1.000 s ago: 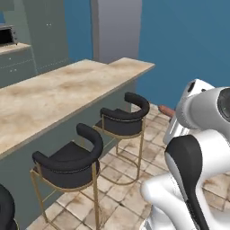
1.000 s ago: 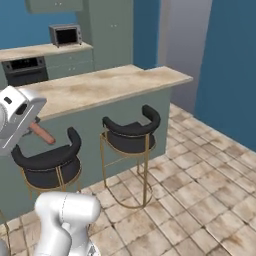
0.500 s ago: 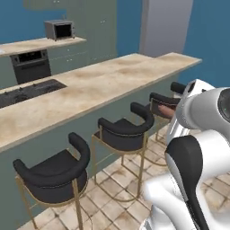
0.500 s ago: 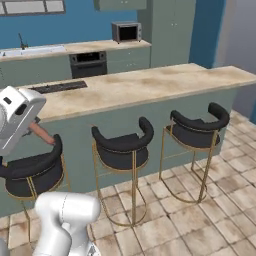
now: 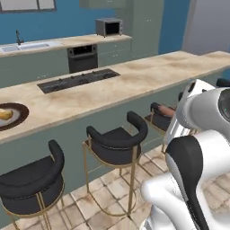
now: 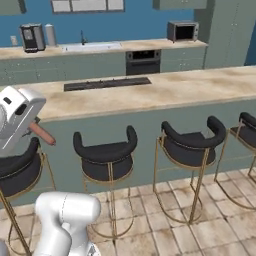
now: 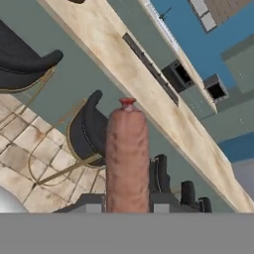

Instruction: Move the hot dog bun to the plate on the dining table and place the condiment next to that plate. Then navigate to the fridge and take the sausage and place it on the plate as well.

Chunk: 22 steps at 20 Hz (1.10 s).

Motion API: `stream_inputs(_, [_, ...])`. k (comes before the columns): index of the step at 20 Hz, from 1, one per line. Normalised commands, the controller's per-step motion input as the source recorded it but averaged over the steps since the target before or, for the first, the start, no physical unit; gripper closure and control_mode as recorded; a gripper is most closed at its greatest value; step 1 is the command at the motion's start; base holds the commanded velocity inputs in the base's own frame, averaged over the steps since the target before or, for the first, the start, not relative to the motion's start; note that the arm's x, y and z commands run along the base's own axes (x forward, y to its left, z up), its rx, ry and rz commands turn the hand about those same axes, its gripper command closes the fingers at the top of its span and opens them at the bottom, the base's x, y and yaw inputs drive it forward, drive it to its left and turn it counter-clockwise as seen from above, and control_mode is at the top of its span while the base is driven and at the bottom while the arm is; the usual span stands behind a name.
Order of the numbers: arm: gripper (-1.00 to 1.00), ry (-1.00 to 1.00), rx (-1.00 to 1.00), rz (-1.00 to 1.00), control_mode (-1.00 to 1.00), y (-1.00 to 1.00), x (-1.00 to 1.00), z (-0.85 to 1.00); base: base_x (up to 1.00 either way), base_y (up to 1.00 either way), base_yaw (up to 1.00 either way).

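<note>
**Sausage in grip, plate newly in sight**

Left base view: whole scene shifted since a second ago, meaning base travel, not moved things. Now facing the long surface [image 5: 134,81] with cooktop, stools [image 5: 117,143] below. Plate [image 5: 18,117] at far left edge, bun [image 5: 4,115] on it. Sausage [image 5: 165,110] poking out beside the white wrist.

Right base view: sausage [image 6: 42,134] jutting from the end effector [image 6: 34,126] at left, well short of the surface.

Hand view: end effector [image 7: 128,203] clamped on the sausage [image 7: 127,158], pointing across a stool toward the surface.

Judged: bun step done, fridge pickup done; remaining, approach to the plate and set-down. Condiment not made out.
</note>
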Motion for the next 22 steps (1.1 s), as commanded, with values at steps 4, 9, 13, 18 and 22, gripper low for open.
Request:
stream_inputs(4, [1.00,0.00,0.00,0.00,1.00,0.00,0.00,0.00,-0.72,1.00,0.29])
stream_inputs(9, [1.00,0.00,0.00,0.00,1.00,0.00,0.00,0.00,-0.68,1.00,0.28])
stream_inputs(13, [1.00,0.00,0.00,0.00,1.00,0.00,0.00,0.00,0.32,0.94,0.11])
stream_inputs(18, [1.00,0.00,0.00,0.00,1.00,0.00,0.00,0.00,1.00,0.32,0.13])
stream_inputs(22, [1.00,0.00,0.00,0.00,1.00,0.00,0.00,0.00,1.00,0.02,0.27])
